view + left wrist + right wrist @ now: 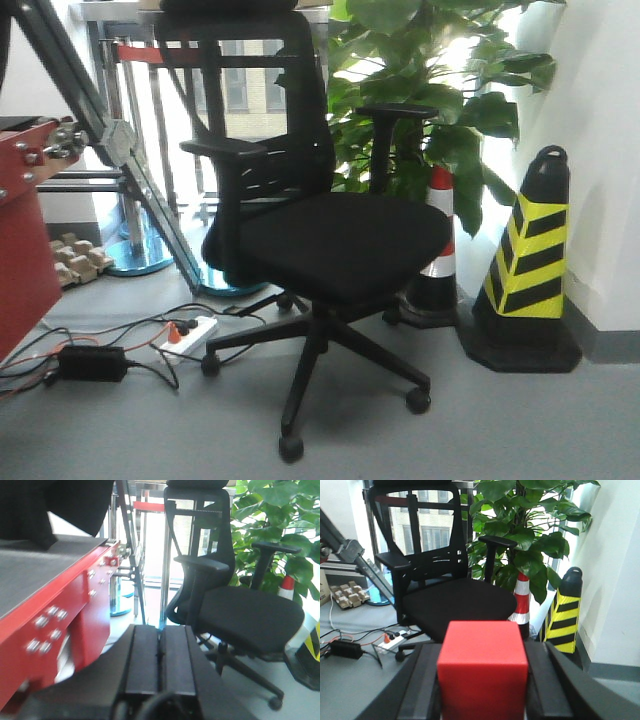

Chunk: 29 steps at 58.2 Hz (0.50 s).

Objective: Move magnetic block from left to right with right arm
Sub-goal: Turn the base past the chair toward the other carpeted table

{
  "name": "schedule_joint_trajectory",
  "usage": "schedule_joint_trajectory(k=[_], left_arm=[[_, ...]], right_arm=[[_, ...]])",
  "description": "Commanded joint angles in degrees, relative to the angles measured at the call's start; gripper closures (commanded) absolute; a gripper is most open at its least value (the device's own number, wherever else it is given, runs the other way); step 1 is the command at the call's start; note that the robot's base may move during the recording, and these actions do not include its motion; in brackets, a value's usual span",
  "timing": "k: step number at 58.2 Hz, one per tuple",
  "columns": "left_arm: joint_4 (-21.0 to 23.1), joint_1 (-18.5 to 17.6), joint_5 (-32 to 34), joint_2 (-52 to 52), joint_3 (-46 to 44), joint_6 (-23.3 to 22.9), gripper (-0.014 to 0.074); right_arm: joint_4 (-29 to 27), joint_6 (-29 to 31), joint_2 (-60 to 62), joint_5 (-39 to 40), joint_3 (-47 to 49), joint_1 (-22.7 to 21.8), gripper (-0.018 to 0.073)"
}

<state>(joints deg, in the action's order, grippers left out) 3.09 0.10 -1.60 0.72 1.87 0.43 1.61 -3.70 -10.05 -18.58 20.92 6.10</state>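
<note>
Office backdrop, black office chair. We see the magnetic block clamped in the right gripper; left gripper pinched together, empty. We'd carry it rightward level, releasing only once seated.

Front view taken low and level, office chair at mid range. Left wrist view sighted along left gripper; right wrist view crowded by magnetic block, close up. Chair and plant shared by all three.
</note>
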Motion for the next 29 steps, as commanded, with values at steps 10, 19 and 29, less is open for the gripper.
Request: schedule_joint_trajectory(k=[10, 19, 29], left_arm=[[0.15, -0.24, 4.8, 0.54, 0.46, -0.43, 0.0722], [0.15, -0.24, 4.8, 0.54, 0.46, -0.43, 0.0722], [0.15, -0.24, 4.8, 0.54, 0.46, -0.43, 0.0722]], right_arm=[[0.52, 0.4, -0.82, 4.77, 1.65, -0.26, 0.0199], [0.52, 0.4, -0.82, 4.77, 1.65, -0.26, 0.0199], [0.52, 0.4, -0.82, 4.77, 1.65, -0.26, 0.0199]])
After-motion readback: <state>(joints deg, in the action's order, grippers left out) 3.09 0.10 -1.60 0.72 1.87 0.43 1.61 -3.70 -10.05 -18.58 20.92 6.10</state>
